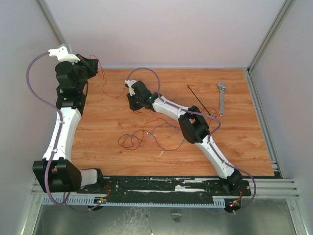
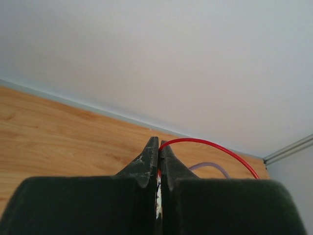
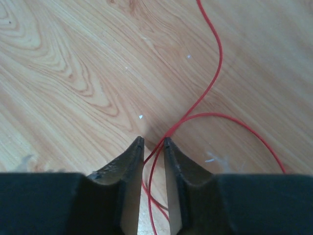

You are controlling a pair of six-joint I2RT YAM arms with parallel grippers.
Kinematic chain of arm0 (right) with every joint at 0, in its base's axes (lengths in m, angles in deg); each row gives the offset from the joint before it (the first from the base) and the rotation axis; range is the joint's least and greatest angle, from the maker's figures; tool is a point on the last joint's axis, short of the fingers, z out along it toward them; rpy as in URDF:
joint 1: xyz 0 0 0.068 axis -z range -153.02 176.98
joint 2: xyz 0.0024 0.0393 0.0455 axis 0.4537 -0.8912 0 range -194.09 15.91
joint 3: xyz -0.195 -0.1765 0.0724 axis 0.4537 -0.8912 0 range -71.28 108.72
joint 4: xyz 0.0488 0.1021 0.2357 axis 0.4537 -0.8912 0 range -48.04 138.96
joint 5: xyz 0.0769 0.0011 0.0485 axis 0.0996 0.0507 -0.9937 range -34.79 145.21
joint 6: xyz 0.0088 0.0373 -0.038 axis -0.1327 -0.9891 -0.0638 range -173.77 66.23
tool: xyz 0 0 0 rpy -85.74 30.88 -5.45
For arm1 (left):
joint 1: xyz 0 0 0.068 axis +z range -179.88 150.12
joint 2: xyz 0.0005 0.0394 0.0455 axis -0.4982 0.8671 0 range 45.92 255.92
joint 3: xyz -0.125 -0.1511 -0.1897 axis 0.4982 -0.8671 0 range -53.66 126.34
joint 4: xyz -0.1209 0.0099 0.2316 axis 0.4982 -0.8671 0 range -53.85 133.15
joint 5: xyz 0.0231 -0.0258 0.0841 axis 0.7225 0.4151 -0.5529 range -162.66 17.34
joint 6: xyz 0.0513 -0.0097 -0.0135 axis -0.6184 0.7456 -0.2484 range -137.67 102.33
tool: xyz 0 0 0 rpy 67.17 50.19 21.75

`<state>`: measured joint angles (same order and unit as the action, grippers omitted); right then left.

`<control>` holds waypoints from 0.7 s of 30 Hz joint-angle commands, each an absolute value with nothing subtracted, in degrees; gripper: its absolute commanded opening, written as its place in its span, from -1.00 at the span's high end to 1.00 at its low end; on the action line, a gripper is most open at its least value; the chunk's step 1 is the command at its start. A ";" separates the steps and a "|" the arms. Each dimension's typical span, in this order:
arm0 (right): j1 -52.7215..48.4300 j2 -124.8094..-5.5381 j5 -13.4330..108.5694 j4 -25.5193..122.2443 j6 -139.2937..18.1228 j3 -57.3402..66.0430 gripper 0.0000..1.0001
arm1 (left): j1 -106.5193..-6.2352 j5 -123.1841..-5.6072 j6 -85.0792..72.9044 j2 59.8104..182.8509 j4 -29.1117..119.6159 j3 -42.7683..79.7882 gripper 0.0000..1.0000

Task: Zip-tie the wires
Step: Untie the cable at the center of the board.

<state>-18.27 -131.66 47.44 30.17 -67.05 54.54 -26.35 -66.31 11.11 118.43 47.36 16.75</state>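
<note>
Top external shows us the left gripper (image 1: 94, 67) held up over the 10 o'clock corner of the table (image 1: 107, 127), with red strands of the wires (image 1: 142, 139) trailing from it. The main tangle lies loose at about 6 o'clock from the board's centre. The right gripper (image 1: 132, 98) is down near the middle, at 12 o'clock from that tangle. The zip tie (image 1: 198, 100) lies flat at 2 o'clock, touched by neither arm, with the wrench (image 1: 221, 98) near it on its 3 o'clock side. Left wrist shows the jaws clenched on one red wire, which arcs out of the tips toward 3 o'clock, above a lilac cable (image 2: 210, 167). Right wrist shows the jaws a little apart with red strands running between them and no pinch on them that we can see; another loop sweeps off toward 4 o'clock. We judge that the gathering is barely begun and the tie not yet in play. The strands are thin and springy, so a grip landing off-centre could let one slide out past the tips. If the two arms draw apart too hard, the taut wire could slip from the left jaws or drag the tangle. A trailing loop could also catch on the right arm and sweep the zip tie against the wrench, where it would be awkward to pick up.
</note>
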 commanded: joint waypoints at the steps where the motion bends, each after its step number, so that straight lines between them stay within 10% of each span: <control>1: -18.95 -132.84 51.60 27.97 -65.23 56.06 0.58 | -25.52 -65.24 11.38 116.64 49.30 16.25 1.00; 6: -19.46 -128.38 54.66 26.30 -63.23 56.21 0.89 | -25.02 -64.83 11.15 116.50 49.39 15.59 1.00; 21: -16.64 -95.56 64.93 22.80 -57.49 39.04 0.91 | -16.36 -59.67 17.76 112.28 52.06 3.61 1.00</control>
